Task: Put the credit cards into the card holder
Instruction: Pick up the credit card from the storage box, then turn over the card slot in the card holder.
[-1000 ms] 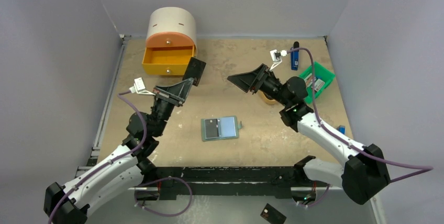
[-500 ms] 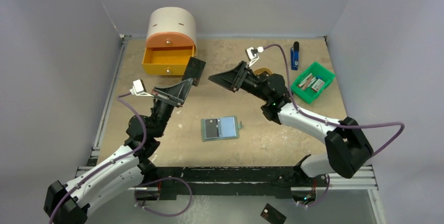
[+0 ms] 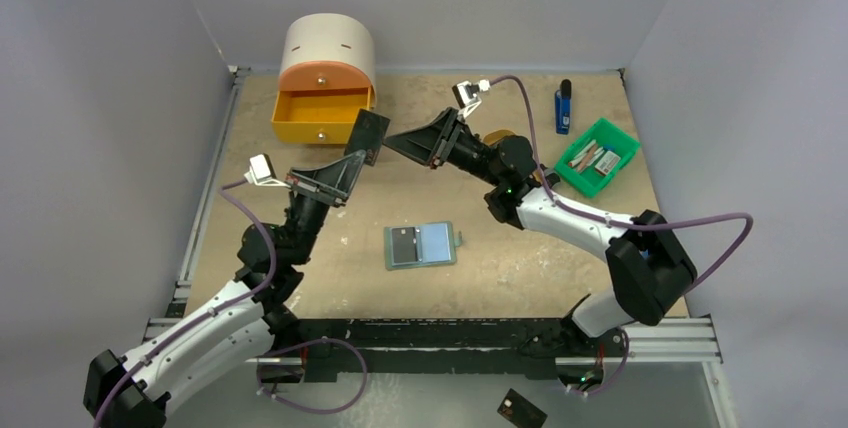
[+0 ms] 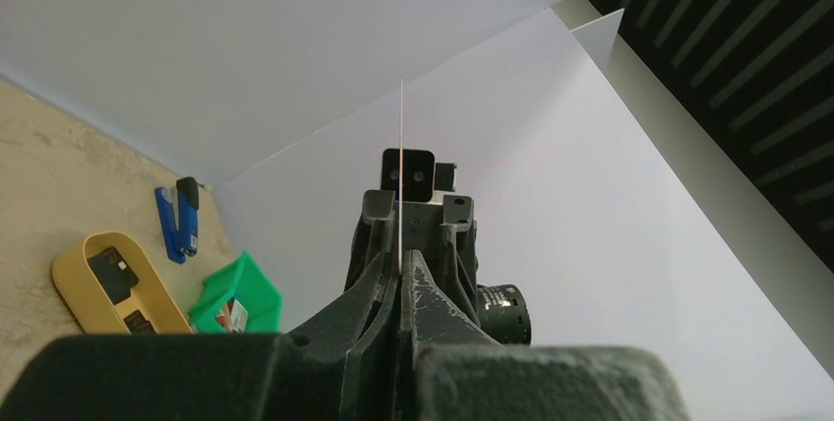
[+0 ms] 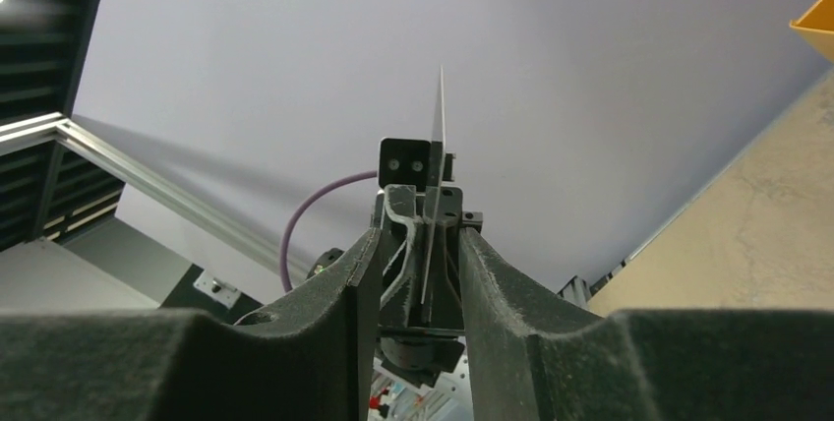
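Note:
The card holder (image 3: 437, 244) lies open on the table's middle, with one black credit card (image 3: 403, 244) on its left half. My left gripper (image 3: 354, 162) is raised and shut on a second credit card (image 3: 369, 135), seen edge-on as a thin line (image 4: 402, 126) above its fingertips (image 4: 401, 262). My right gripper (image 3: 393, 144) faces it from the right. Its jaws (image 5: 420, 239) stand apart on either side of that card's edge (image 5: 439, 116), with a gap on both sides. A third black card (image 3: 521, 409) lies below the table's front rail.
An orange drawer box (image 3: 322, 98) with its drawer pulled out stands at the back left, just behind the held card. A green bin (image 3: 598, 158), a blue stapler (image 3: 563, 108) and a tan tray (image 3: 500, 136), partly behind the right arm, are at the back right.
My right arm has swung left from the green bin to the held card, and its jaws have narrowed around it. The left gripper has kept its grip and barely moved.

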You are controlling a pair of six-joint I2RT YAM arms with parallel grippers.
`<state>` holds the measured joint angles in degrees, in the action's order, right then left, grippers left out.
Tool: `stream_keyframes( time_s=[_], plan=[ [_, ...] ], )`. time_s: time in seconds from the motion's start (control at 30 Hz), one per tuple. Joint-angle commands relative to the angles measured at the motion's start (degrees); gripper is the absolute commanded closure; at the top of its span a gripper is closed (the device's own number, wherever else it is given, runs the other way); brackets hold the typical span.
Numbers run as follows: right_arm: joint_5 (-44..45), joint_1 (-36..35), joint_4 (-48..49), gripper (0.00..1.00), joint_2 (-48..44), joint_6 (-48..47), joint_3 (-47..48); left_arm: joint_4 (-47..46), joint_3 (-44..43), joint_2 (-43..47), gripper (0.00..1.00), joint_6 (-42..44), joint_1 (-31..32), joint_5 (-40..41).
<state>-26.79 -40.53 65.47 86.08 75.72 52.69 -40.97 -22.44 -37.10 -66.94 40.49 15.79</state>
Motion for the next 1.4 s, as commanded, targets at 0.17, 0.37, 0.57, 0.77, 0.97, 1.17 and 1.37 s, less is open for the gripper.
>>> stream_keyframes(
  time_s=[0.17,0.37,0.57,0.77,0.97,1.17,1.37],
  plan=[
    [-2.40,-0.99,2.28,0.72,0.53,0.60,4.22,0.10,-0.15,1.16,1.00,-0.91,-0.30,0.42],
    [-3.83,-1.18,0.66,0.70,1.25,0.73,5.37,0.04,-0.15,1.19,1.00,-1.00,-0.30,0.54],
    [-3.99,-1.29,-0.08,0.73,1.45,0.62,5.37,-0.25,-0.25,1.15,1.00,-0.91,-0.25,0.56],
    [-4.93,-1.32,0.08,0.93,1.76,0.68,5.78,1.59,-0.64,1.09,1.00,-1.00,-0.32,0.56],
    [-8.07,-0.82,-5.33,1.00,-0.60,-1.97,5.32,12.94,-3.42,1.69,0.75,-0.97,-0.33,1.36],
    [-2.46,2.53,-49.63,1.00,-12.65,-30.42,9.20,51.38,-14.80,5.11,0.29,1.27,-0.32,13.32],
    [6.70,2.57,-85.20,1.00,-13.86,-51.95,12.41,62.54,-15.15,3.56,0.32,6.26,-0.33,12.32]
  ],
)
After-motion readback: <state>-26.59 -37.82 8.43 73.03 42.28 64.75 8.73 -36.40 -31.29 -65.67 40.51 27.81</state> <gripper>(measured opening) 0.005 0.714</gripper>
